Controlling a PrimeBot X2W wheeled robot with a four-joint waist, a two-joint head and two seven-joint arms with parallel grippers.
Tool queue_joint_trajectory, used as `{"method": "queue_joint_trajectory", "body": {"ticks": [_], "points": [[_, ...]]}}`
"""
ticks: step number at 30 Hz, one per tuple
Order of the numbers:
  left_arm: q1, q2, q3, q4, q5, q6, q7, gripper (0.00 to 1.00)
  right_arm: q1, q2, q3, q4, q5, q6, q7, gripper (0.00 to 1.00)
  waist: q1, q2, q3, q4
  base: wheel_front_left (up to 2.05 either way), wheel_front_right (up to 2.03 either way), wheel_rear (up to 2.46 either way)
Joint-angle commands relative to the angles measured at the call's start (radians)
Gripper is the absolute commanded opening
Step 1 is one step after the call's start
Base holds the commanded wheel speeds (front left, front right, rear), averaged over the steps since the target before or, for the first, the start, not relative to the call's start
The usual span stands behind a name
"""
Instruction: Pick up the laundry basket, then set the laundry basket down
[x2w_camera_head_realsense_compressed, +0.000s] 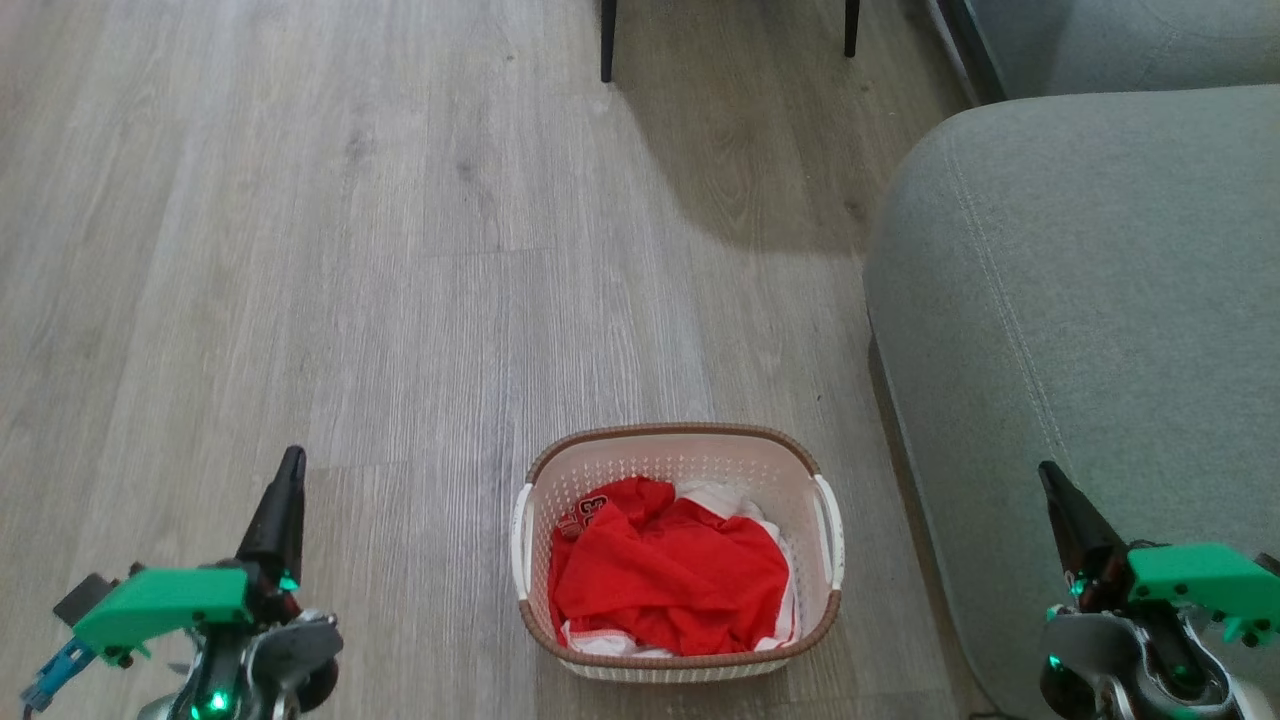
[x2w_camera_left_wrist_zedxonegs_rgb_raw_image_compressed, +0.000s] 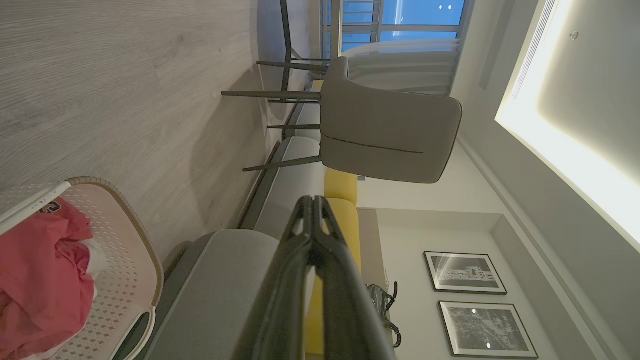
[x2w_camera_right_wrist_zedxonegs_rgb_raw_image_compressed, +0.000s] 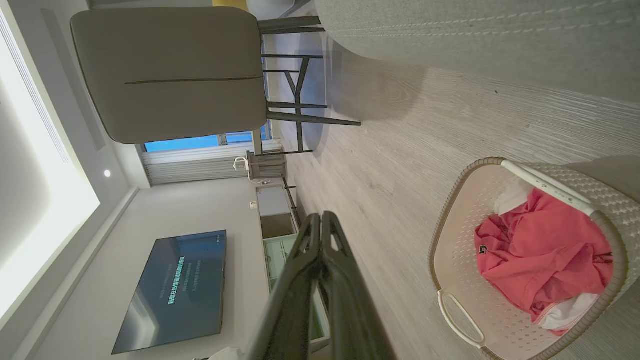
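Observation:
The laundry basket (x2w_camera_head_realsense_compressed: 680, 460) stands on the wooden floor at the bottom centre of the head view, cream-white and perforated with a brown rim and white side handles. Red and white clothes (x2w_camera_head_realsense_compressed: 665, 575) fill it. My left gripper (x2w_camera_head_realsense_compressed: 290, 470) is at the lower left, well to the left of the basket, fingers shut together and empty. My right gripper (x2w_camera_head_realsense_compressed: 1050, 480) is at the lower right, over the sofa edge, also shut and empty. The basket (x2w_camera_left_wrist_zedxonegs_rgb_raw_image_compressed: 135, 260) appears at the lower left of the left wrist view, and the basket (x2w_camera_right_wrist_zedxonegs_rgb_raw_image_compressed: 460, 250) sits at the lower right of the right wrist view.
A grey-green sofa (x2w_camera_head_realsense_compressed: 1090, 300) fills the right side, close to the basket's right handle. Two dark chair legs (x2w_camera_head_realsense_compressed: 607, 40) stand on the floor at the top. A grey chair (x2w_camera_left_wrist_zedxonegs_rgb_raw_image_compressed: 390, 130) shows in the left wrist view. Open wooden floor (x2w_camera_head_realsense_compressed: 350, 250) lies left and ahead.

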Motion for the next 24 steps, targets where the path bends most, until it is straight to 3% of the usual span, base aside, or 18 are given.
{"method": "queue_joint_trajectory", "body": {"ticks": [1,24], "points": [[-0.058,0.01,0.036,-0.03,0.006,-0.007,0.007,0.0,-0.05,-0.008,0.018,-0.031,-0.009,0.002,0.007,0.0,0.0,0.0,0.0,0.0,0.0,0.0,0.0],[-0.058,0.01,0.036,-0.03,0.006,-0.007,0.007,0.0,-0.05,-0.008,0.018,-0.031,-0.009,0.002,0.007,0.0,0.0,0.0,0.0,0.0,0.0,0.0,0.0]]}}
